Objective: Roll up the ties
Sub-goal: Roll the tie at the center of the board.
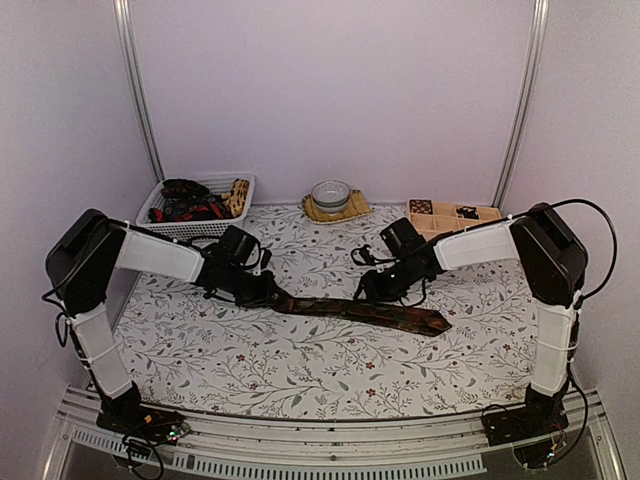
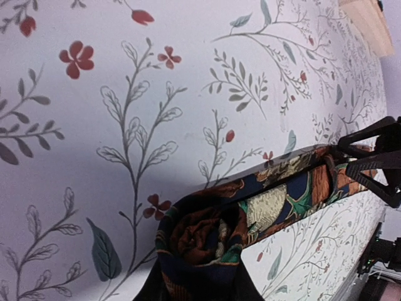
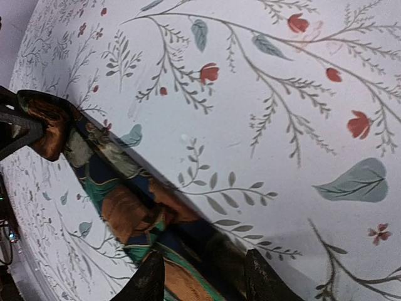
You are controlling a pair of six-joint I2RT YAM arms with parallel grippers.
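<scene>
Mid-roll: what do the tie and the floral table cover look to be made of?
The tie looks like woven fabric, maybe silk or polyester: slight sheen, patterned weave, and it curls softly into a roll. The table cover looks like printed cloth or vinyl, smooth and matte; I cannot tell which.

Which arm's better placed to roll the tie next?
Left. The left claw grips the rolled end of the tie; the right claw stands open astride the flat stretch.

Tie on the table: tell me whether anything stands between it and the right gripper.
Nothing visible does. The right gripper hangs directly over the tie, its open fingers either side of the fabric; only the left gripper, clamped on the rolled end, touches it elsewhere.
</scene>
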